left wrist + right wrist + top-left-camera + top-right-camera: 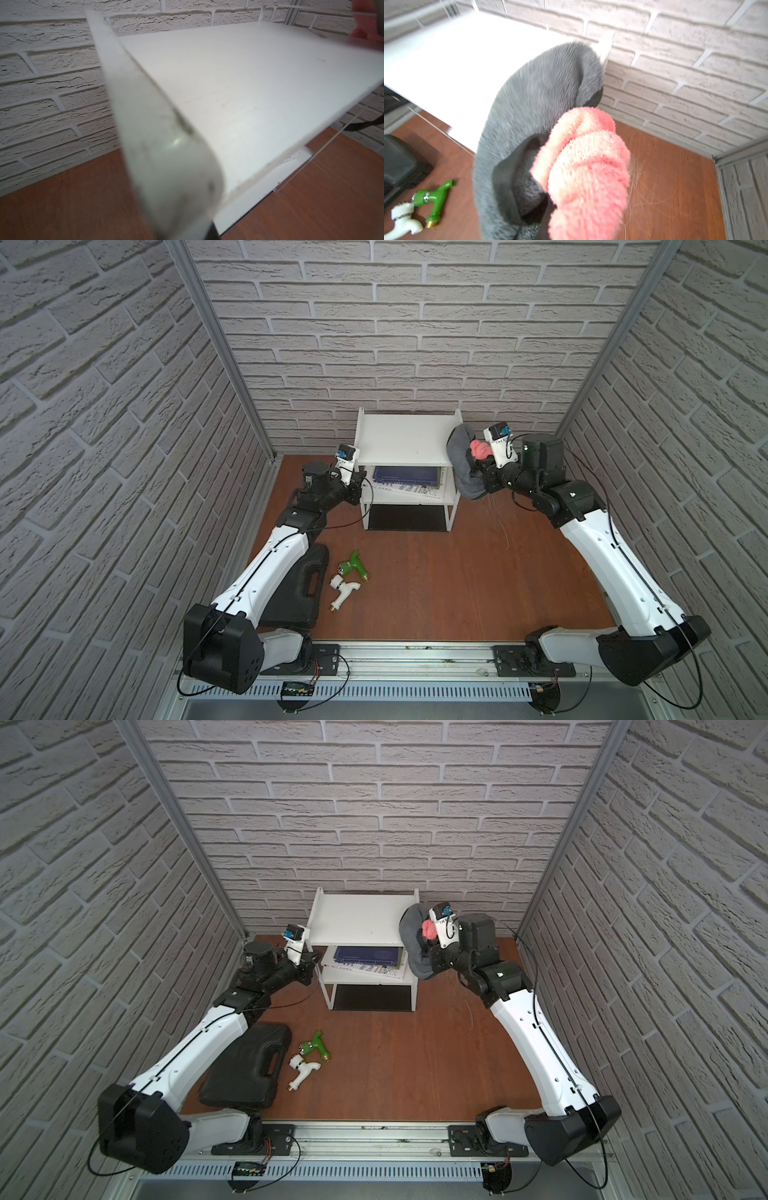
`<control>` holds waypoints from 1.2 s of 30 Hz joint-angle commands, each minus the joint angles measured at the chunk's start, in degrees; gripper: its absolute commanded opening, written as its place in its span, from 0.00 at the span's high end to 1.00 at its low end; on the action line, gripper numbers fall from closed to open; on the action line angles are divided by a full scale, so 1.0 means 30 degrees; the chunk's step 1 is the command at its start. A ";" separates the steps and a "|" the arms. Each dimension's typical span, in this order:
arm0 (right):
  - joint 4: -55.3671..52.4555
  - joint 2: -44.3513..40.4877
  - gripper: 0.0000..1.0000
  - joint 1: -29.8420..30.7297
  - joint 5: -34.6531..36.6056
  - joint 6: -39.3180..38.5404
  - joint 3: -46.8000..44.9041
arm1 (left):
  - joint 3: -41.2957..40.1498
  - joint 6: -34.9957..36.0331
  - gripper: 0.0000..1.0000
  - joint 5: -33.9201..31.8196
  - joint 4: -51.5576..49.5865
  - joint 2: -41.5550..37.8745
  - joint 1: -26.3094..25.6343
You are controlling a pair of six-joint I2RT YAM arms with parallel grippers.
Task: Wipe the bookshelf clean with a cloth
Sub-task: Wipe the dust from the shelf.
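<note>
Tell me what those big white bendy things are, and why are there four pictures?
Those are two robot arms, each ending in a pincher called a gripper. Two pictures look down from above, side by side like two eyes. The other two come from little cameras on the arms' wrists, so everything there looks huge and blurry. On the brown table stands a white bookshelf with books on its middle board. Nearer the front lie a black case, a green tap and a white tap. The right gripper pinches a fluffy cloth, grey and pink, beside the bookshelf's top. The left gripper looks to be pinching the bookshelf's other side.
</note>
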 commanded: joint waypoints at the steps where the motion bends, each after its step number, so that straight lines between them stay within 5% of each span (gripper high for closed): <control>1: 0.2874 -0.0548 0.98 0.0187 -0.1456 0.0726 0.0868 | -0.0262 0.0268 1.00 -0.0679 0.1257 -0.0300 0.0349; 8: 0.4189 0.2764 0.97 0.0185 0.1217 0.0999 0.2369 | -0.0222 0.0259 1.00 -0.0678 0.0736 -0.0286 0.0401; 12: 0.1405 0.5855 0.97 0.0187 0.0078 0.0581 0.6095 | -0.0440 0.0295 1.00 -0.0620 0.0490 -0.0475 0.0395; 18: -0.0395 0.8203 0.97 0.0036 0.1811 -0.1177 0.7427 | -0.1008 -0.0023 1.00 -0.0764 0.0507 -0.0892 0.0727; 28: 0.0376 0.1805 0.97 -0.0164 -0.1202 -0.2432 0.0551 | -0.0647 -0.0923 1.00 -0.0520 -0.0201 -0.0894 0.0886; 36: 0.0523 0.7189 0.98 -0.0223 0.2894 -0.0999 0.5777 | -0.0500 -0.0657 1.00 0.0140 0.0146 -0.0343 0.1082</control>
